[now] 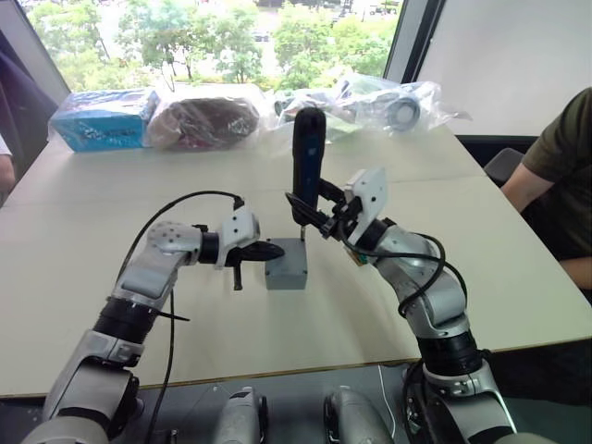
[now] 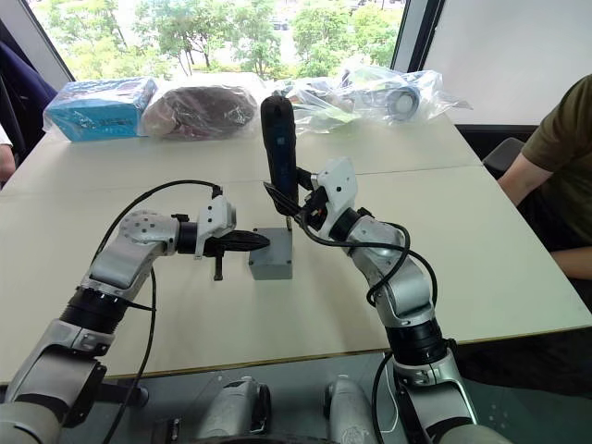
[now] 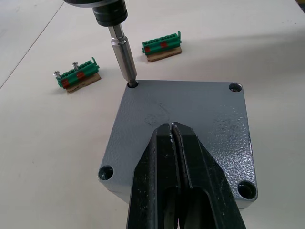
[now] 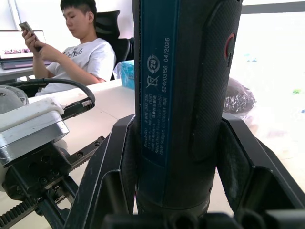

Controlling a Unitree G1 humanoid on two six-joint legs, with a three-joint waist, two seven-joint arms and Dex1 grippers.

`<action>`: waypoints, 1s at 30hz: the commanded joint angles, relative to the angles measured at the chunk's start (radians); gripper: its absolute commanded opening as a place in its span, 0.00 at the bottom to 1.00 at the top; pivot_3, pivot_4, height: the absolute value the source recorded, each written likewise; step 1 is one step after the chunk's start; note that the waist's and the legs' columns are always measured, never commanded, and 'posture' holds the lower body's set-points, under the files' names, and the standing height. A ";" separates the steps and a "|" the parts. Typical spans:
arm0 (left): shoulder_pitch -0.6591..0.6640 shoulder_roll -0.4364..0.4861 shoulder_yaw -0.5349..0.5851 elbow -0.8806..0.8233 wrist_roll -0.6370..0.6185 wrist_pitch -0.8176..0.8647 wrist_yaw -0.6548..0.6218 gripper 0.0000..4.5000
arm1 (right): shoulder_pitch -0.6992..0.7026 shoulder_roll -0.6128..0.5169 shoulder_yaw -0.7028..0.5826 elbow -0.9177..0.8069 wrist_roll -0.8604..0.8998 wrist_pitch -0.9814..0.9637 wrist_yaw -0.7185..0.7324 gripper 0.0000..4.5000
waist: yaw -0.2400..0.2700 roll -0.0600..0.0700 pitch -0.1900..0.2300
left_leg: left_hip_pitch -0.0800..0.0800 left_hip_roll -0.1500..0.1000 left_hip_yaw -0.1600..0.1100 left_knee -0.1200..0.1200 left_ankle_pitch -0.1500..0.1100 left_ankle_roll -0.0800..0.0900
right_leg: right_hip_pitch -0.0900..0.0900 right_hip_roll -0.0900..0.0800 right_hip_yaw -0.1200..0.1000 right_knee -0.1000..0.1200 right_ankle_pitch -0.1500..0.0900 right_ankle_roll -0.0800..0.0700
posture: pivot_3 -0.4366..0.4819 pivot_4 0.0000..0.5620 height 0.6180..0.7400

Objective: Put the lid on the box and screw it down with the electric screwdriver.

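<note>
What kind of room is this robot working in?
Likely an office or meeting room used as a test space: a large pale table, a window onto trees, and a seated person beside a laptop.

electric screwdriver [image 3: 116, 38] body cut off at frame edge, box [image 1: 286, 265] interior hidden under lid [image 3: 183, 129]

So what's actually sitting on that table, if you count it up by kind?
Grey box with its lid on: 1
Green connector blocks: 2
Electric screwdriver, held in the right claw: 1
Blue carton: 1
Clear plastic bags: at least 2
Total: at least 7
</note>
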 commanded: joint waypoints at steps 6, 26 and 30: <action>0.021 0.013 -0.018 -0.009 0.025 0.012 -0.001 0.00 | 0.066 -0.016 0.065 0.092 -0.029 0.116 -0.002 0.40 | 0.001 -0.001 -0.007 | 0.001 0.001 0.000 0.000 0.000 0.001 | 0.001 0.000 0.000 0.000 -0.001 -0.002 | 0.48 0.27 1.00; 0.016 -0.006 -0.013 0.010 0.042 0.003 0.002 0.00 | 0.072 -0.044 0.092 0.080 -0.024 0.248 -0.003 0.40 | 0.000 -0.003 -0.024 | 0.015 0.002 0.000 -0.017 -0.001 0.001 | 0.012 -0.002 0.000 -0.015 -0.005 -0.007 | 0.48 0.27 1.00; 0.019 -0.006 -0.013 0.006 0.042 0.004 0.001 0.00 | 0.065 -0.042 0.085 0.080 -0.018 0.254 -0.004 0.40 | 0.000 -0.003 -0.024 | 0.015 0.002 -0.001 -0.018 -0.001 0.000 | 0.009 -0.006 -0.001 -0.016 -0.005 -0.007 | 0.48 0.27 1.00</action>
